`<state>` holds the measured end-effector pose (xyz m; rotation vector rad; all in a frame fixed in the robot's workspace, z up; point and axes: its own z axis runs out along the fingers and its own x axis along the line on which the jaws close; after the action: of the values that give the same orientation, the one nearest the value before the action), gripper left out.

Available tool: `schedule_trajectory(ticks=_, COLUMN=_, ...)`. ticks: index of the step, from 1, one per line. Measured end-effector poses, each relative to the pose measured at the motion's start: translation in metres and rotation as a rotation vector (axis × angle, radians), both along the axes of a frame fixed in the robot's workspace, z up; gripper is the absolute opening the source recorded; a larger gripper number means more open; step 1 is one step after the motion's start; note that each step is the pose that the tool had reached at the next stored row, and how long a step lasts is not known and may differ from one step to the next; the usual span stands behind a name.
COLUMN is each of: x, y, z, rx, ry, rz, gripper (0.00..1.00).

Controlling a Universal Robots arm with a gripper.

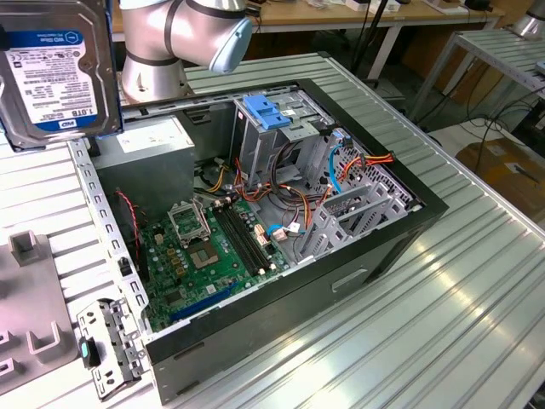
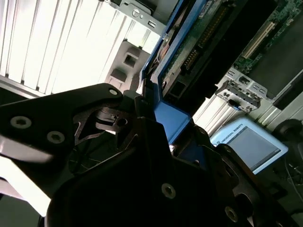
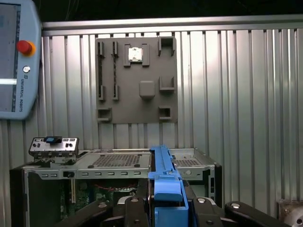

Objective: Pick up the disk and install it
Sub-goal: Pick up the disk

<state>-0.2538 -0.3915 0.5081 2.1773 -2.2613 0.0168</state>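
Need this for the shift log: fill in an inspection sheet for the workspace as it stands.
Surface: ribbed aluminium table carrying an open computer case.
Job's things: the disk is held in the air, not yet in the case.
Clutter: grey fixture plate, metal bracket by the case's corner, teach pendant.
Gripper: gripper shut on the disk's blue rail.
Cables: orange, red and blue wires inside the case.
Surroundings: other tables and a cardboard box.
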Motion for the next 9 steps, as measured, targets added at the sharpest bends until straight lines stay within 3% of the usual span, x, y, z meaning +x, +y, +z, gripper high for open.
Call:
schedule_trajectory(ticks=2, x=0.0114, y=0.0, z=0.0, rx=0.0, ry=0.0, rz=0.0, gripper=0.37)
schedule_trajectory(ticks=9, x=0.0361, y=0.0, z=-0.0001, rx=-0.0001, ry=0.0001, rz=0.0, gripper=0.37)
